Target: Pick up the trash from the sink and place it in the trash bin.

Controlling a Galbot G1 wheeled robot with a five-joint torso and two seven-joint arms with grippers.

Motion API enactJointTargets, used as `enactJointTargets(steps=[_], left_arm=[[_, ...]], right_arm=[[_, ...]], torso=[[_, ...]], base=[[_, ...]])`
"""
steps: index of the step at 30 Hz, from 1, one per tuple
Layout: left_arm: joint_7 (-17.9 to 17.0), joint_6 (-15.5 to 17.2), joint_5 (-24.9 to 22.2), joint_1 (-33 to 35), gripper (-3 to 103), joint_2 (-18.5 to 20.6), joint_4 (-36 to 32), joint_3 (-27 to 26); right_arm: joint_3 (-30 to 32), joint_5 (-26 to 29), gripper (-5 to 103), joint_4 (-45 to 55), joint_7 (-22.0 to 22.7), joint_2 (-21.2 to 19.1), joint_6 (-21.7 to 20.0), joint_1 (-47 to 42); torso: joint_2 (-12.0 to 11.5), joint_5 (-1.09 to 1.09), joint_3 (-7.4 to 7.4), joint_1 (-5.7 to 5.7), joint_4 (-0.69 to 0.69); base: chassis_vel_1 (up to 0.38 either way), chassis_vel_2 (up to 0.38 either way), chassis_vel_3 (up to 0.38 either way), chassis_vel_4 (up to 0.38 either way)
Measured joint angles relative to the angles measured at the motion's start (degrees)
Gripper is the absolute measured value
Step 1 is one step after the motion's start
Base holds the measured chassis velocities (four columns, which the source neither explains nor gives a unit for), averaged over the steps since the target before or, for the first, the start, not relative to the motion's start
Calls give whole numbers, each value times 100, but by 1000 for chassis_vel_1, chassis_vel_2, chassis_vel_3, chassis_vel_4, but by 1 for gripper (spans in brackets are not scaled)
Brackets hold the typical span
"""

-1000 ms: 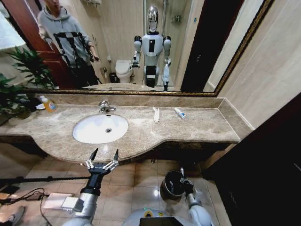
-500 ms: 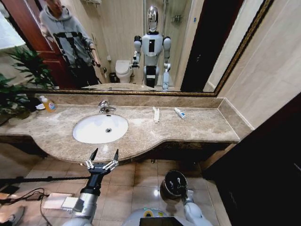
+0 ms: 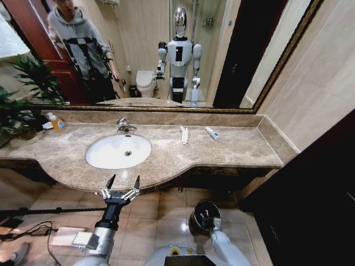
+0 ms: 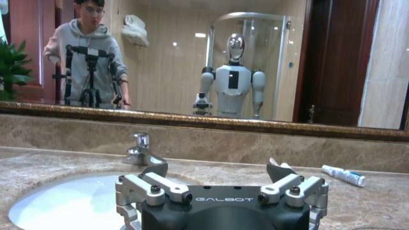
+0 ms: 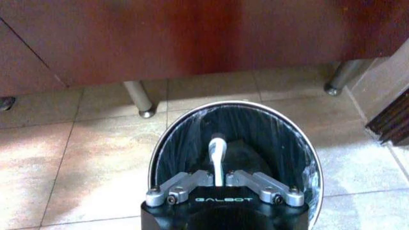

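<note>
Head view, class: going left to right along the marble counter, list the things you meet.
Orange-yellow bottle → faucet above the sink → flat white packet → white tube with blue marks.

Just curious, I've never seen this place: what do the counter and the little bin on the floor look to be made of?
The counter looks like polished beige marble: mottled veins, soft sheen. The trash bin seems dark with a shiny metal-like rim, lined with what may be a black plastic bag.
</note>
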Motion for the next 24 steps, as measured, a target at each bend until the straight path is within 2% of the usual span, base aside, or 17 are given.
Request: enactJointTargets(steps=[3,5,6,7,8,10,11,13,14,17,18,21,23,24], left_arm=[[0,0,0,0,100,0,0,0],[0,0,0,0,100,0,0,0],[0,0,0,0,100,0,0,0],[0,0,0,0,100,0,0,0],[0,0,0,0,100,0,0,0],[0,0,0,0,100,0,0,0],[0,0,0,0,100,0,0,0],[0,0,0,0,100,0,0,0],[0,0,0,0,100,0,0,0],[0,0,0,0,100,0,0,0],[0,0,0,0,100,0,0,0],[0,0,0,0,100,0,0,0],[0,0,0,0,100,0,0,0],[0,0,0,0,100,1,0,0]], right_arm=[[17,4,3,-37,-2,10,0,16],[25,4,13,-36,-2,10,-1,10],[25,4,13,-36,-2,10,-1,10],[33,4,19,-24,-2,9,-3,-5],[42,5,19,-8,-2,7,-3,-16],[74,16,29,54,0,-1,-9,-41],[74,16,29,54,0,-1,-9,-41],[102,57,41,197,36,-23,-18,-100],[102,57,41,197,36,-23,-18,-100],[126,112,57,463,133,-36,33,-220],[126,112,57,463,133,-36,33,-220],[157,126,73,1059,247,-35,-27,-457],[163,126,73,1296,270,-37,-76,-560],[170,126,79,1623,295,-44,-130,-726]], torso=[[0,0,0,0,0],[0,0,0,0,0],[0,0,0,0,0],[0,0,0,0,0],[0,0,0,0,0],[0,0,0,0,0],[0,0,0,0,0],[0,0,0,0,0],[0,0,0,0,0],[0,0,0,0,0],[0,0,0,0,0],[0,0,0,0,0],[0,0,0,0,0],[0,1,-1,0,1]], base=[[0,0,0,0],[0,0,0,0],[0,0,0,0],[0,0,0,0],[0,0,0,0],[0,0,0,0],[0,0,0,0],[0,0,0,0],[0,0,0,0],[0,0,0,0],[0,0,0,0],[0,0,0,0],[0,0,0,0],[0,0,0,0]])
